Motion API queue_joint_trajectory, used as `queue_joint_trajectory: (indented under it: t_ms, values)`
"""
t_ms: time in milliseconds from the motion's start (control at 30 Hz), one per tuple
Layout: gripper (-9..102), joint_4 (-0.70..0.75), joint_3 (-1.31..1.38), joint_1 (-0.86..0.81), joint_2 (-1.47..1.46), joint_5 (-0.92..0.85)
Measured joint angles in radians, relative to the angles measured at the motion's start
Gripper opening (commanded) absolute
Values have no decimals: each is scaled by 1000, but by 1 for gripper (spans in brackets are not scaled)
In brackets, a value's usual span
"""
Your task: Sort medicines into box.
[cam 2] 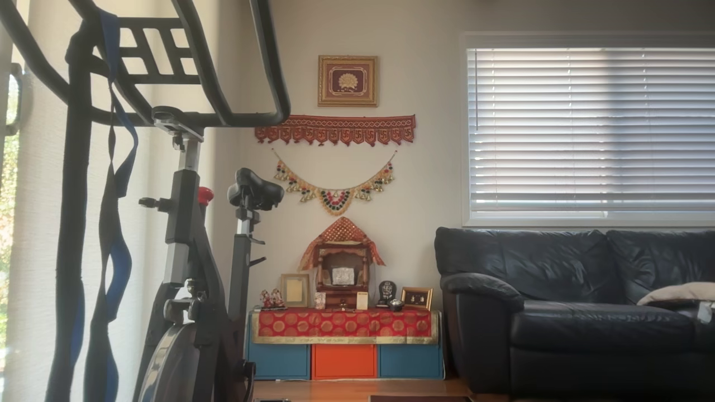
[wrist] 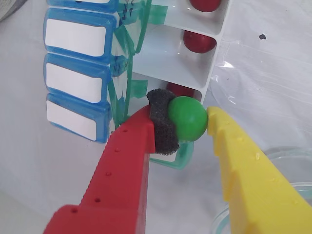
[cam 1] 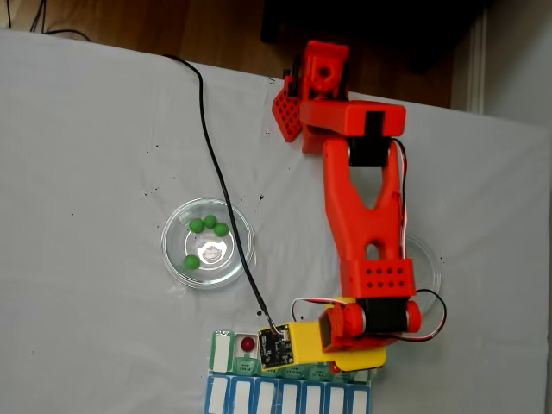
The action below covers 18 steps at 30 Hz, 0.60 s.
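In the wrist view my gripper point(wrist: 187, 119) is shut on a green medicine ball point(wrist: 187, 117), held between the red finger's dark foam pad point(wrist: 161, 124) and the yellow finger point(wrist: 243, 165). The ball hangs just over the near end of the white box point(wrist: 161, 53), whose green lids point(wrist: 127, 73) stand open. Three dark red medicines point(wrist: 199, 41) lie one per compartment; the nearest point(wrist: 180, 89) is partly hidden by the pad. In the fixed view the box point(cam 1: 222, 352) lies at the bottom edge under the arm point(cam 1: 362, 216), with one red ball point(cam 1: 247, 344) showing.
A round glass dish point(cam 1: 172, 259) left of the arm holds several green balls point(cam 1: 207, 224). A second clear dish point(cam 1: 429, 267) sits partly under the arm. A blue-framed, white-lidded row point(cam 1: 285, 398) lies beside the box. A black cable point(cam 1: 216, 172) crosses the white table.
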State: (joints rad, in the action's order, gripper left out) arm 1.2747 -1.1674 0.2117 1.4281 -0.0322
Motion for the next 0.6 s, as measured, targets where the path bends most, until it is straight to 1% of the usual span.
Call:
queue_joint_trajectory:
  t_ms: [400,600]
  values:
    - [1,-46,-29,46,-3,43]
    - [1,14,140,37,-129,40]
